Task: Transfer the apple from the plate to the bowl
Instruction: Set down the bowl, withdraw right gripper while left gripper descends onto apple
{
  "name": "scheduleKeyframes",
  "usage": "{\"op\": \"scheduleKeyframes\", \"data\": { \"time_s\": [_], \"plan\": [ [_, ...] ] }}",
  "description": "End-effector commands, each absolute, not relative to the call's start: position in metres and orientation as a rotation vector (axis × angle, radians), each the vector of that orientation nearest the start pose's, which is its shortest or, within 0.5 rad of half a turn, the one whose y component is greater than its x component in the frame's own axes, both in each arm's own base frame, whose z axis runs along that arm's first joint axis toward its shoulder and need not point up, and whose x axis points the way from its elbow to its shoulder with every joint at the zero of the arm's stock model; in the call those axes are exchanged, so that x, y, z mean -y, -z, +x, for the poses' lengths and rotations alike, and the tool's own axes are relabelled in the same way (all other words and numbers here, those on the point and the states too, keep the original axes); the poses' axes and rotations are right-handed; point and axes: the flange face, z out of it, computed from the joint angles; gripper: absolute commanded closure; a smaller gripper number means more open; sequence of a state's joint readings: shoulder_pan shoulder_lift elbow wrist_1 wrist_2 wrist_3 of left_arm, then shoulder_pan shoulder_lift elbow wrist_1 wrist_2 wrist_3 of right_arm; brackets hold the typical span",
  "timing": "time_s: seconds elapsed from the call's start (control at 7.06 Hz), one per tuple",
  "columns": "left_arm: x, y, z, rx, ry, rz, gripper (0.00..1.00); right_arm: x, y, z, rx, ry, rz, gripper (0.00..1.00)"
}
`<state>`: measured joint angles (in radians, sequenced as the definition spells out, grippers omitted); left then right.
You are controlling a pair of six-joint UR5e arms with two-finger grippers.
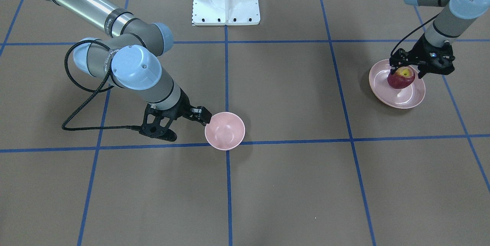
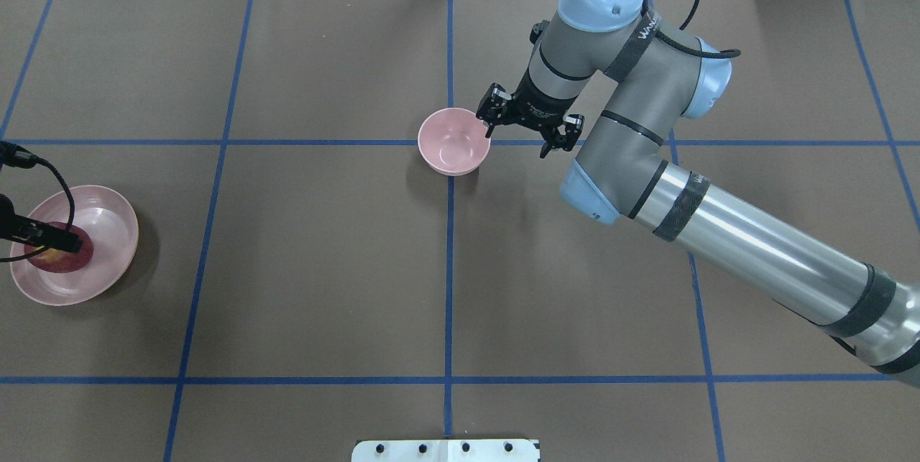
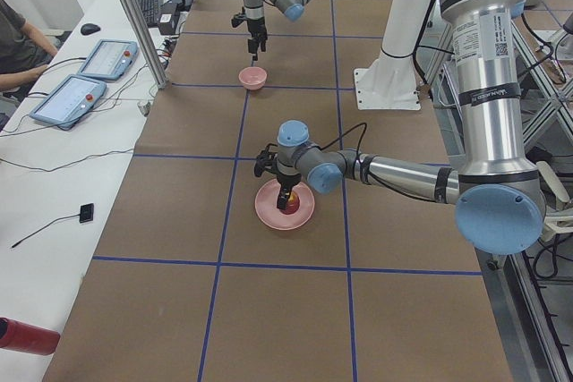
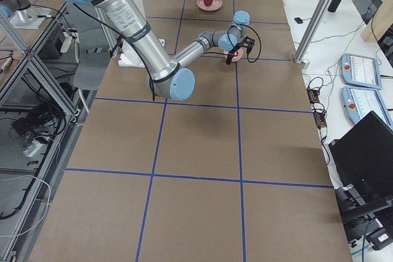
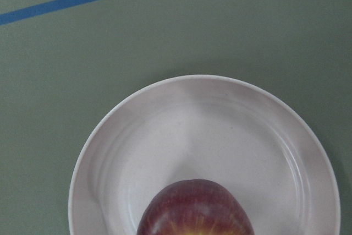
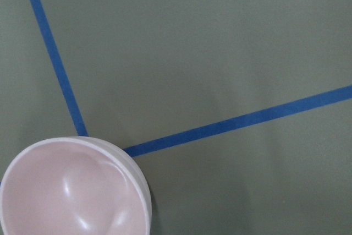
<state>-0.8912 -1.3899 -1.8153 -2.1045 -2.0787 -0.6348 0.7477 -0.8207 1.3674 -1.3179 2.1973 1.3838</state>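
The left gripper [image 1: 406, 74] points straight down over the plate [image 1: 407, 100]. Its jaws are spread wide, with one finger on each side of the apple [image 1: 400, 79]. In the front-facing view both fingers stand close against the apple's flanks, at its upper half. No view shows whether the pads press on the fruit or stand just clear of it, so the grip cannot be told. The left wrist view shows the apple's dark red, yellow-streaked top at the lower edge of the picture. The plate's pale floor and rim lie beyond it.

The apple is in the plate, on the flat floor near the middle. Its yellow stem hollow faces upward. The plate lies on the table [image 1: 291, 93] toward the robot's left end, well apart from the bowl [image 1: 224, 133].

The right gripper [image 1: 190, 128] points down just beside the bowl with its jaws wide apart and nothing between them. One fingertip stands at the bowl's rim on the arm's side, and contact with the rim cannot be confirmed. The other finger is over bare table.

The bowl stands upright near the table's middle, at a crossing of the blue tape lines [image 1: 226, 66].
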Motion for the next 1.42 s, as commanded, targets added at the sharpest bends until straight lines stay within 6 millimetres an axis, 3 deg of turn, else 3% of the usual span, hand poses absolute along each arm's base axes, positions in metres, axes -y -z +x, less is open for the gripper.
{"op": "scheduleKeyframes", "data": {
  "time_s": [0.0, 0.14, 0.28, 0.43, 0.57, 0.85, 0.99, 1.13, 1.28],
  "plan": [
    [0.403, -0.580, 0.221, -0.741, -0.197, 0.147, 0.02, 0.569, -0.257, -0.495, 0.958, -0.272, -0.182, 0.00],
    [0.404, -0.580, 0.223, -0.741, -0.197, 0.147, 0.03, 0.572, -0.261, -0.479, 0.969, -0.277, -0.197, 0.00],
    [0.404, -0.583, 0.226, -0.739, -0.200, 0.140, 0.09, 0.570, -0.279, -0.439, 0.989, -0.272, -0.197, 0.00],
    [0.404, -0.583, 0.227, -0.739, -0.198, 0.139, 0.44, 0.570, -0.309, -0.379, 1.010, -0.255, -0.193, 0.00],
    [0.404, -0.582, 0.227, -0.743, -0.166, 0.128, 0.99, 0.577, -0.340, -0.311, 1.028, -0.264, -0.178, 0.00],
    [0.406, -0.560, 0.235, -0.806, -0.189, 0.106, 1.00, 0.540, -0.409, -0.212, 1.000, -0.240, -0.091, 0.00],
    [0.414, -0.537, 0.241, -0.868, -0.205, 0.095, 1.00, 0.521, -0.452, -0.164, 0.968, -0.199, -0.045, 0.00],
    [0.434, -0.493, 0.255, -0.898, -0.177, 0.117, 1.00, 0.504, -0.495, -0.125, 0.933, -0.143, -0.012, 0.00],
    [0.457, -0.430, 0.273, -0.913, -0.161, 0.131, 1.00, 0.494, -0.516, -0.103, 0.916, -0.084, 0.023, 0.00]
  ]
}}
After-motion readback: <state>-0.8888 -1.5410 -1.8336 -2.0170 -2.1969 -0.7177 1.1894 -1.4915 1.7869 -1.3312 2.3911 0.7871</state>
